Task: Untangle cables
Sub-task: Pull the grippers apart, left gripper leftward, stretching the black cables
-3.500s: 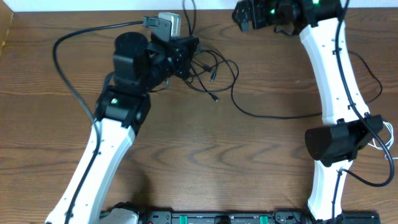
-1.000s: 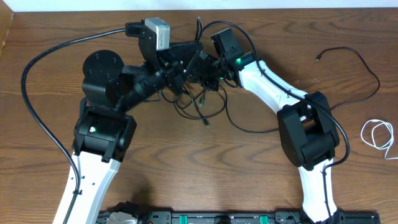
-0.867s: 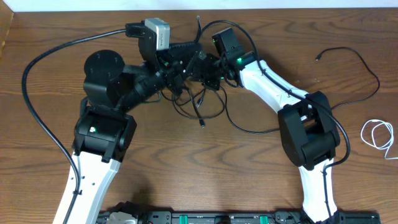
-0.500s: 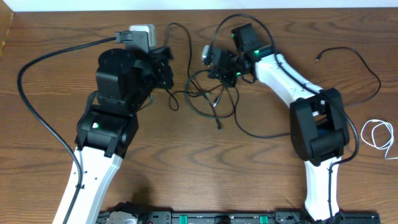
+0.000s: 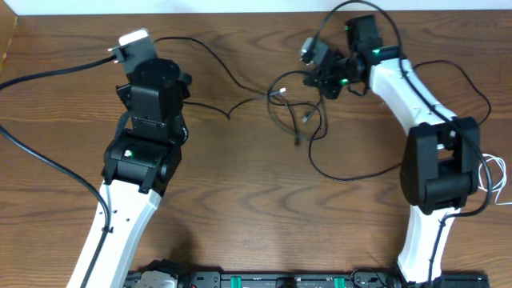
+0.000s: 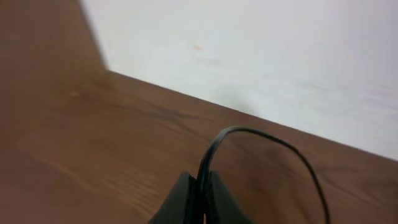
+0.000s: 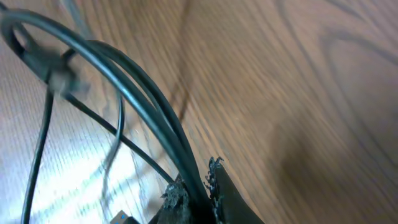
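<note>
The cables (image 5: 298, 108), thin black cords with small plug ends, lie in a loose knot of loops just below the right gripper (image 7: 198, 186), whose closed jaws pinch several strands. One long strand runs from the knot to the left gripper (image 6: 198, 198), which is clamped tight on it.

The two tools no longer meet over the knot at mid-surface. The left tool (image 6: 201, 185) now sits far to the upper left and the right tool (image 7: 198, 184) to the upper right, well apart. The cables (image 5: 300, 108) lie further right and looser. One black cable (image 5: 231, 113) now stretches from them to the left tool.
</note>
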Motion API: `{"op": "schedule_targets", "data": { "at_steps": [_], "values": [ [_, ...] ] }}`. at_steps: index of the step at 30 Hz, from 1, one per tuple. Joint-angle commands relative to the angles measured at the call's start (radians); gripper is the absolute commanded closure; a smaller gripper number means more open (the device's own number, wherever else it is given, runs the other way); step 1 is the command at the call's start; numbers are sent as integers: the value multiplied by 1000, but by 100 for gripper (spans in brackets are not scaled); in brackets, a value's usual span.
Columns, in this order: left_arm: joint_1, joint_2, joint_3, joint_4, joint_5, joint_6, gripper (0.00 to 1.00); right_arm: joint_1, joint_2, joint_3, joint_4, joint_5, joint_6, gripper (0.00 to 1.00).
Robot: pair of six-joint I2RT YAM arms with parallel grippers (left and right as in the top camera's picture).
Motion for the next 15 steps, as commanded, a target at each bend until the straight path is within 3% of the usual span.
{"op": "schedule_targets", "data": {
  "at_steps": [1, 15],
  "values": [
    [32, -3, 6, -1, -177, 20, 92, -45, -72, -2, -13, -49, 22, 97],
    [173, -3, 6, -70, -180, 19, 93, -155, -95, -2, -77, -58, 35, 96]
  ]
}}
